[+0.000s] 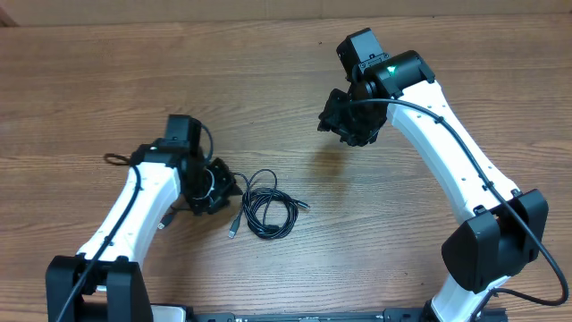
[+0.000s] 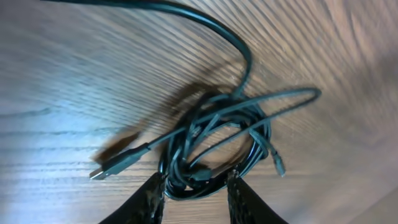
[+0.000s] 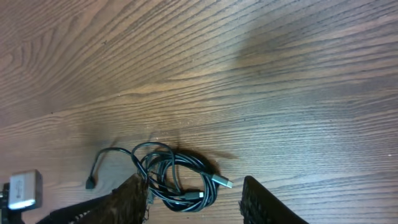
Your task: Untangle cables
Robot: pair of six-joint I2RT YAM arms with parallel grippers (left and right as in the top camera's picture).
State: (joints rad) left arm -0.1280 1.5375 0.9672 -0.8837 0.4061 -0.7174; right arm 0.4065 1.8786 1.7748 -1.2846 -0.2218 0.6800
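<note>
L gripper [image 2: 196, 182]: fingers [image 2: 151, 200] spread, nothing pinched. Lower rim of the cables [image 2: 217, 134] shows between the tips in L wrist view; contact w/ the pads can't be told. Prob. it hovers there to pick out a strand.

R gripper [image 3: 194, 184]: also spread & empty, in overhead's upper right, well apart from the bundle. Prob. out of the way so L has room.

Cables lie as one loose coil on the table [image 1: 268, 72], lower centre in overhead, just right of L gripper. Coil is roughly round, no clear long axis. In L wrist view the USB plug [image 2: 112, 165] points to lower left, a long loop pokes to upper right, and a small plug [image 2: 280, 167] lies at lower right.
</note>
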